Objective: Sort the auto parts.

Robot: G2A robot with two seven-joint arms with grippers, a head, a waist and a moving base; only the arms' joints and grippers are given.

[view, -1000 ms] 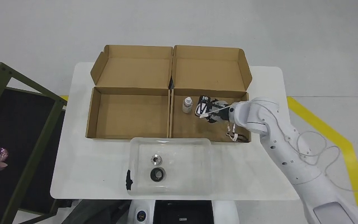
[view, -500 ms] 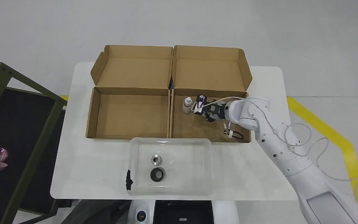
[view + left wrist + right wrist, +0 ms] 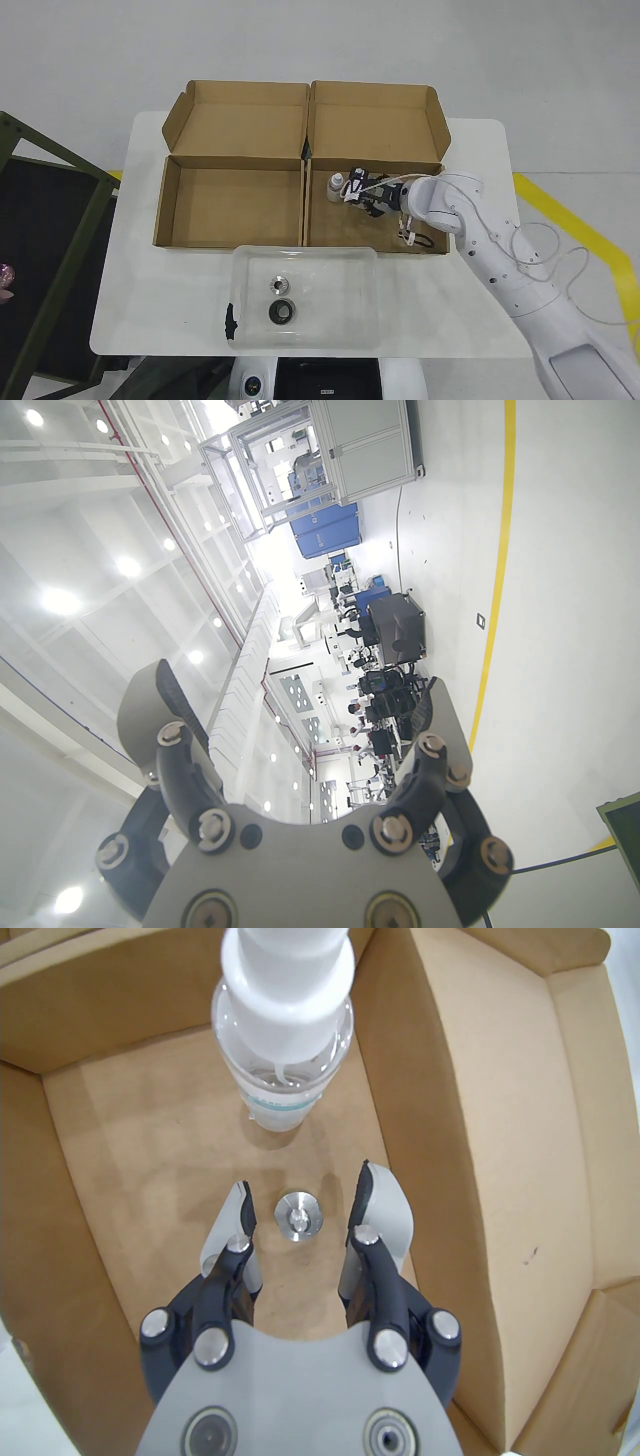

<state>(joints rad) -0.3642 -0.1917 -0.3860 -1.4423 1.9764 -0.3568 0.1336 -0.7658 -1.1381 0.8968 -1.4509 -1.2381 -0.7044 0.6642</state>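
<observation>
1 right tool (image 3: 304, 1198) above right cardboard box (image 3: 475, 1128), fingers spread, gripping nothing. Round metal part (image 3: 298, 1220) on box floor below fingers, touching neither. Clear bottle (image 3: 282, 1078) upright just beyond. Left box (image 3: 230, 205) alongside. Clear tray (image 3: 345, 300) on tabletop (image 3: 140, 280) nearer robot holds silver part (image 3: 277, 284) and dark ring (image 3: 281, 311). Left tool (image 3: 297, 682) spread, aimed off into room. Looks like drop-off step. Next move likely needs straight lift clear of bottle, then tray.
</observation>
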